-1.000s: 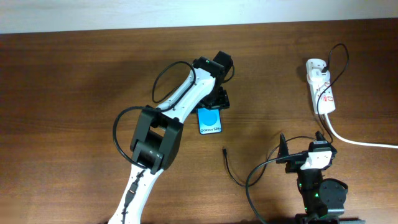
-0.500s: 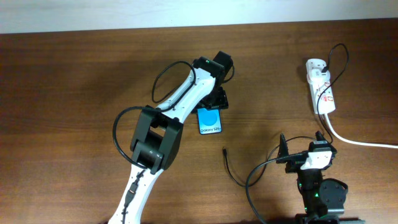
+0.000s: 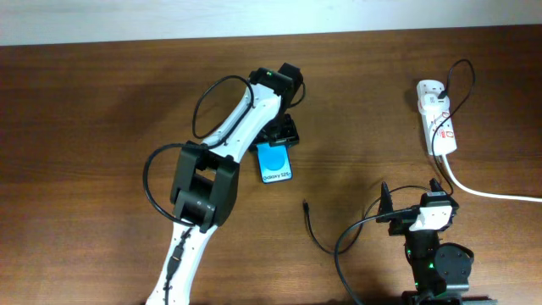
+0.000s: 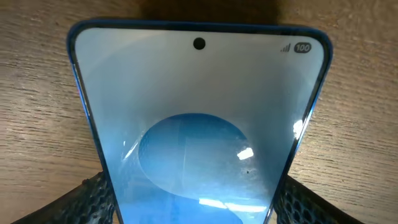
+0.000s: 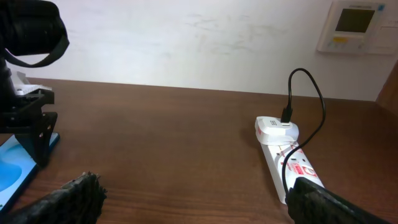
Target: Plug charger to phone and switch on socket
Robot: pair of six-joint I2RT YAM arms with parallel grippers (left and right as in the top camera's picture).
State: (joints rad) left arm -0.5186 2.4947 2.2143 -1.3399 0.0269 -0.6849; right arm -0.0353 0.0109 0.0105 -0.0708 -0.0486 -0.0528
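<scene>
The phone (image 3: 275,163) lies flat on the wooden table, its blue screen up, and it fills the left wrist view (image 4: 199,124). My left gripper (image 3: 279,134) is shut on its far end, a mesh-padded finger (image 4: 90,196) against each long side. The charger (image 3: 315,237), a thin black cable, curls on the table with its plug tip (image 3: 305,204) free, to the right of the phone. The white socket (image 3: 438,119) lies at the far right, also seen in the right wrist view (image 5: 289,162). My right gripper (image 3: 411,196) stands open near the front edge, holding nothing.
A thick white cord (image 3: 487,191) runs from the socket off the right edge. A black lead (image 5: 311,106) is plugged into the socket's white adapter (image 5: 277,129). A wall with a small panel (image 5: 354,25) rises behind the table.
My left gripper has slid left with the phone in it, and the phone now sits further from the plug tip. The right arm has not moved.
</scene>
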